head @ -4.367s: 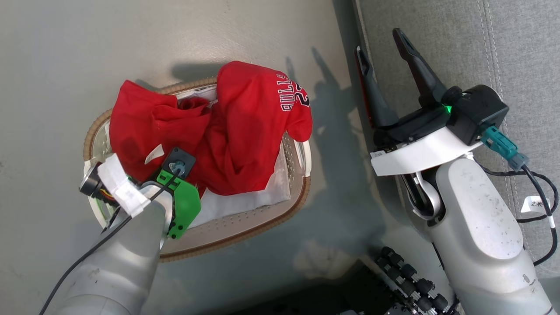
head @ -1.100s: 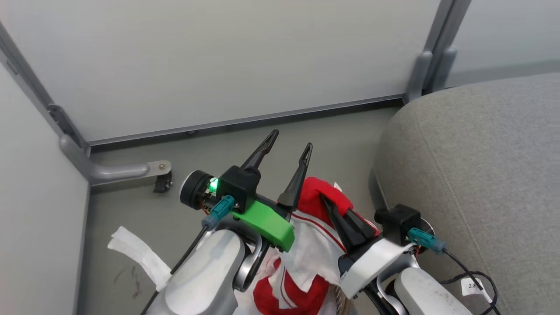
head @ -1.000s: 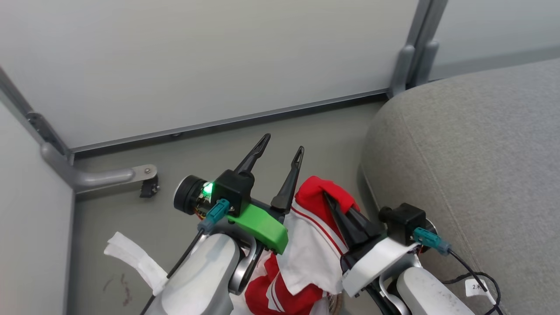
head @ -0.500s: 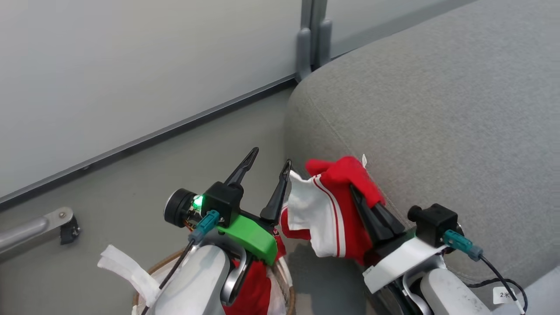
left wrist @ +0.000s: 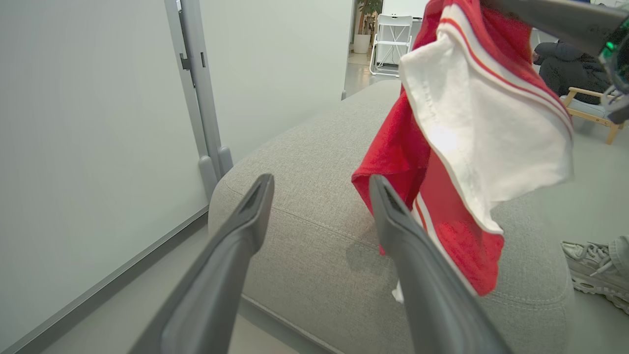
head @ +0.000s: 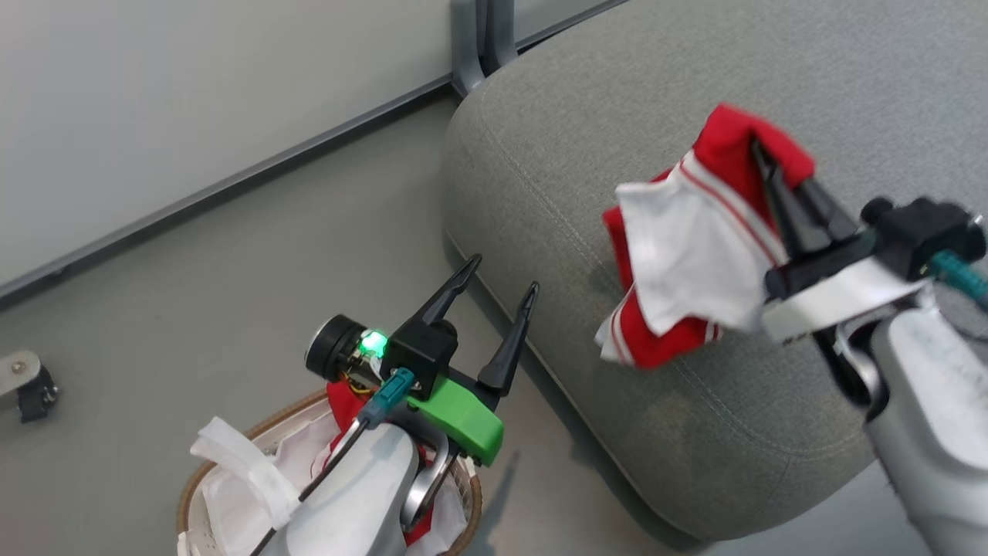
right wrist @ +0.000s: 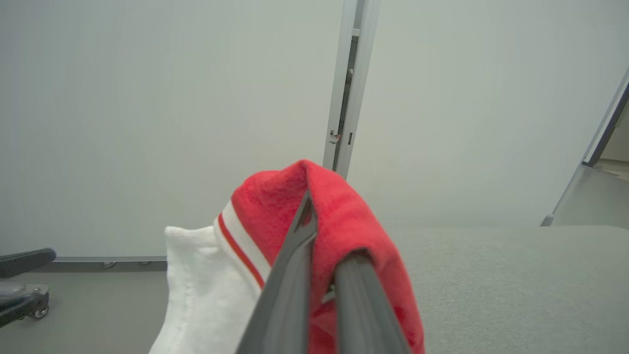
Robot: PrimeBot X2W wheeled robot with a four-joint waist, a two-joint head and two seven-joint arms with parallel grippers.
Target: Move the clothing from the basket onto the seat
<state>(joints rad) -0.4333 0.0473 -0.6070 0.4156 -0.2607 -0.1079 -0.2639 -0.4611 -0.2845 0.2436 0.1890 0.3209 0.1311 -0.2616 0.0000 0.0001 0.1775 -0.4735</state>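
My right gripper (head: 760, 150) is shut on a red garment with white stripes and a white panel (head: 691, 255), holding it in the air above the grey seat (head: 617, 93). The same garment (left wrist: 471, 147) hangs over the seat (left wrist: 304, 236) in the left wrist view, and it drapes over my closed fingers (right wrist: 300, 246) in the right wrist view. My left gripper (head: 502, 278) stands open and empty above the floor, just left of the seat's edge. Below it sits the basket (head: 201, 463) with its white liner and more red clothing (head: 340, 401), partly hidden by my left forearm.
A pale wall panel with a grey post (head: 475, 38) stands behind the seat. A small caster bracket (head: 27, 382) sits on the floor at far left. A person's shoe (left wrist: 594, 268) rests beside the seat at the right in the left wrist view. Grey floor lies between wall and seat.
My right gripper has carried the striped garment up and to the right, from beside the seat's edge to above the cushion. The camera has turned right. The left gripper stays open.
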